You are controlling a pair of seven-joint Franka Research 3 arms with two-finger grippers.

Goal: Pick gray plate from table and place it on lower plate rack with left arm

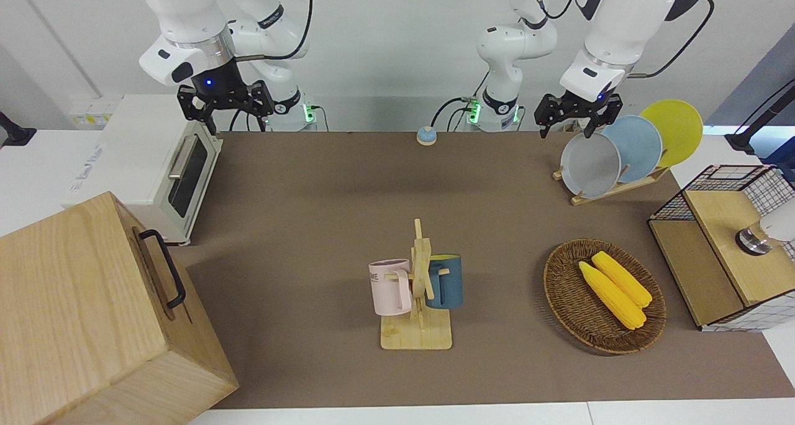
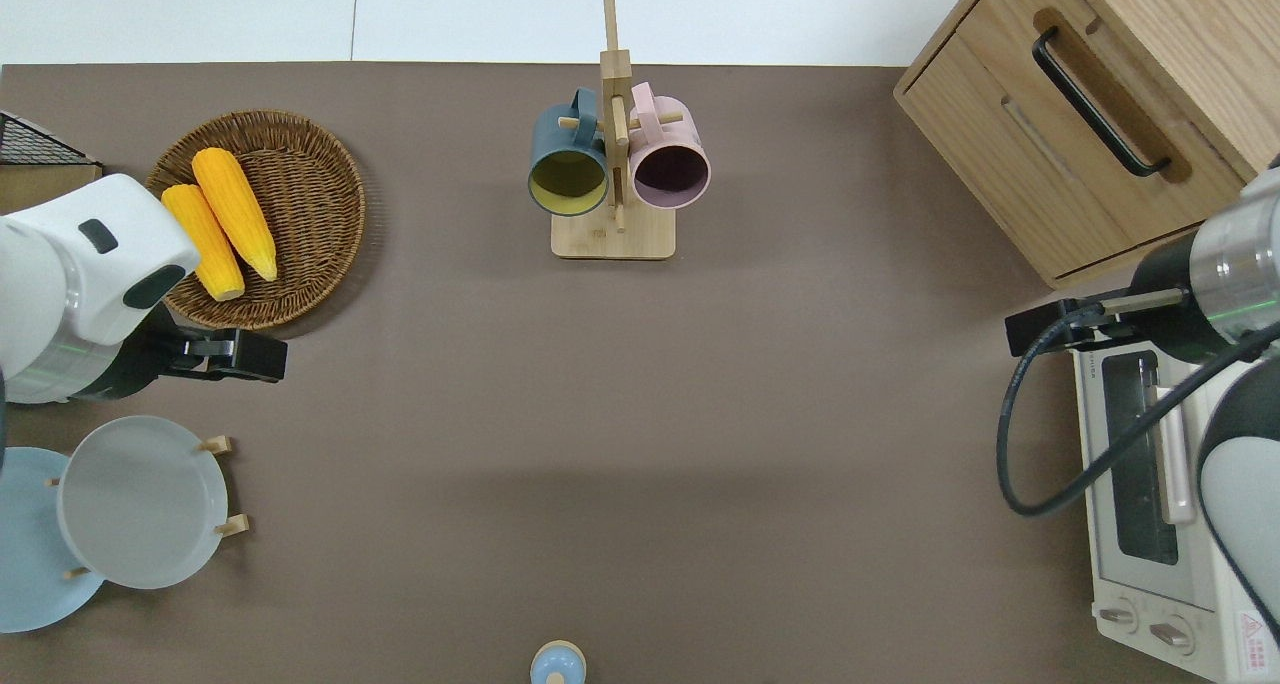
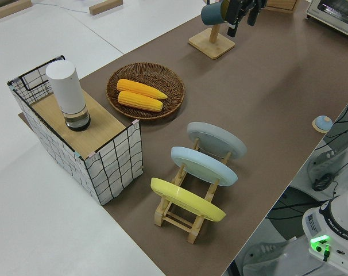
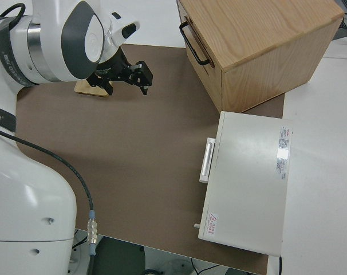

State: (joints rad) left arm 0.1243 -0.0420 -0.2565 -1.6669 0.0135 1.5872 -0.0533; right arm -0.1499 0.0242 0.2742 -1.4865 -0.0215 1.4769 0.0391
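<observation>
The gray plate (image 1: 590, 164) is seen standing on edge in the wooden plate rack (image 1: 612, 189), in the slot farthest from the robots, at the left arm's end of the bench (image 1: 348, 226). A light-blue plate (image 1: 640, 146) and a yellow plate (image 1: 677, 130) are lined up in the slots nearer the robots. The left gripper (image 1: 579, 112) is held in the air, empty, its jaws spread apart with nothing between them; in the overhead view it (image 2: 232, 355) is placed over bare bench between the rack and a wicker basket (image 2: 320, 204) holding two corn cobs (image 2: 222, 219). The right arm is parked, its gripper (image 1: 225, 100) likewise shown with jaws spread and empty.

The placing appears to be done: the plate is borne by the rack alone, untouched by the gripper. The step in hand is judged to be the retreat from the rack. What the next move calls for is little more than a clean withdrawal of the left arm, kept well clear of the plate rims so that nothing is knocked from its slot.
</observation>
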